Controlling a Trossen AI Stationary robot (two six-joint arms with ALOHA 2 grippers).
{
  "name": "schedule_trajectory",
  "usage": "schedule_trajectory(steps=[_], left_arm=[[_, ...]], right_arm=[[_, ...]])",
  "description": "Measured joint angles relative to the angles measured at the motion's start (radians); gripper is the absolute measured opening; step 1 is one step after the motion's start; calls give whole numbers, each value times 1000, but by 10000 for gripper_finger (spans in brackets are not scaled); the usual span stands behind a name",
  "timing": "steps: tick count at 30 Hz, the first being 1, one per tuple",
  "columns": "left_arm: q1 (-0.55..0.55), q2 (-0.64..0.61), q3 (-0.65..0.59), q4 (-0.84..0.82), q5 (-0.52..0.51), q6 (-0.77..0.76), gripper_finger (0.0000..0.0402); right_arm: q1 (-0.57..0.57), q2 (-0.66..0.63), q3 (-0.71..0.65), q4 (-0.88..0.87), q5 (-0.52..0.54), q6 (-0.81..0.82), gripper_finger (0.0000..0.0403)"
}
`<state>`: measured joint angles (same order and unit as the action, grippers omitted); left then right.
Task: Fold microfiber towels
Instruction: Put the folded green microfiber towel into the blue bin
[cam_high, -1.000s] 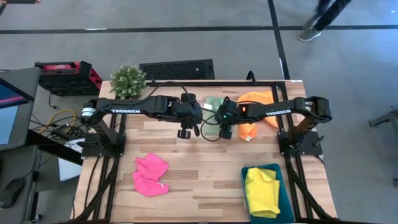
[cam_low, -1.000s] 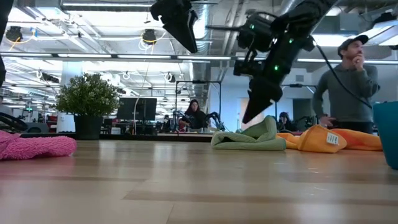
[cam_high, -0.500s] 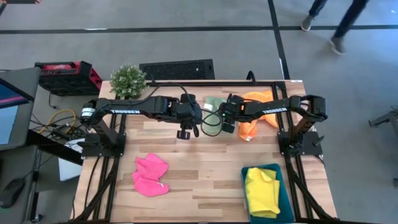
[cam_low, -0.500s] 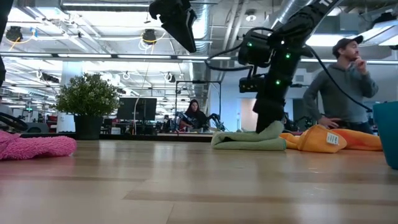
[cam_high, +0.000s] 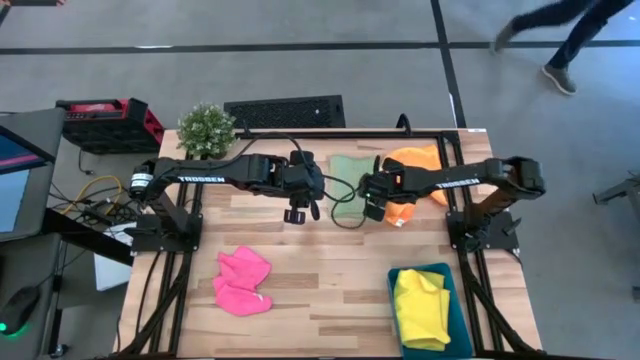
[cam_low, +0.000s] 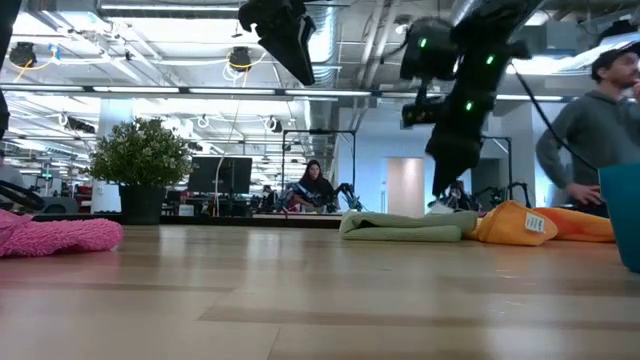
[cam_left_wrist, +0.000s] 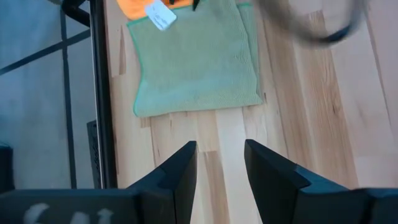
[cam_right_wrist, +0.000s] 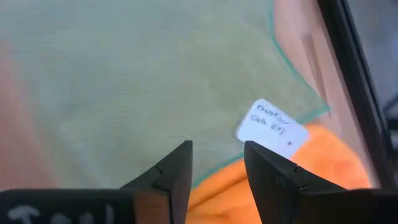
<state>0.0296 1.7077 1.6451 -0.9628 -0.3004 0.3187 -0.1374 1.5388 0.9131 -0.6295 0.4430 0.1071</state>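
The light green towel (cam_high: 347, 181) lies flat on the table at the far middle; it also shows in the low view (cam_low: 405, 227). One edge touches the orange towel (cam_high: 411, 172), which bears a white label (cam_right_wrist: 272, 128). My right gripper (cam_right_wrist: 216, 149) is open and hovers just above the green towel's right part (cam_low: 452, 190). My left gripper (cam_left_wrist: 221, 149) is open, high above the table left of the green towel (cam_left_wrist: 196, 62). The pink towel (cam_high: 242, 281) lies crumpled near the left front. The yellow towel (cam_high: 421, 308) lies in the teal tray (cam_high: 459, 318).
A potted plant (cam_high: 206, 128) stands at the far left corner. A dark cable loop (cam_high: 340, 215) hangs by the green towel. The teal tray's wall (cam_low: 625, 215) stands at the right front. A person (cam_low: 600, 130) stands beyond the table's far side. Bare wood lies in the front middle.
My right gripper went down onto the green towel's raised fold, then drew toward the right. The fold that stood up under the gripper has dropped, and the green towel now lies flat and spread toward the right.
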Motion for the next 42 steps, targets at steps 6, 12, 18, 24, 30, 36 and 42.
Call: schedule_trajectory(steps=[6, 12, 18, 24, 30, 36, 42], left_arm=[[0, 0, 0, -31, 0, -6, 128], [0, 0, 0, -35, 1, -6, 128], [0, 0, 0, -34, 4, -8, 128], [0, 1, 0, -34, 4, -8, 128], [0, 1, 0, -34, 4, -4, 128], [0, 1, 0, -34, 4, -2, 128], [0, 1, 0, -34, 3, -3, 128]], right_arm=[[111, -58, -3, 5, -132, -255, 169], [167, 38, -4, 35, -166, -415, 169], [154, 114, -5, 68, -162, -422, 169], [122, 131, -4, 101, -148, -430, 169], [99, 131, -4, 100, -211, -430, 169], [86, 135, -4, 115, -233, -430, 169], [83, 207, 1, 141, -225, -447, 168]])
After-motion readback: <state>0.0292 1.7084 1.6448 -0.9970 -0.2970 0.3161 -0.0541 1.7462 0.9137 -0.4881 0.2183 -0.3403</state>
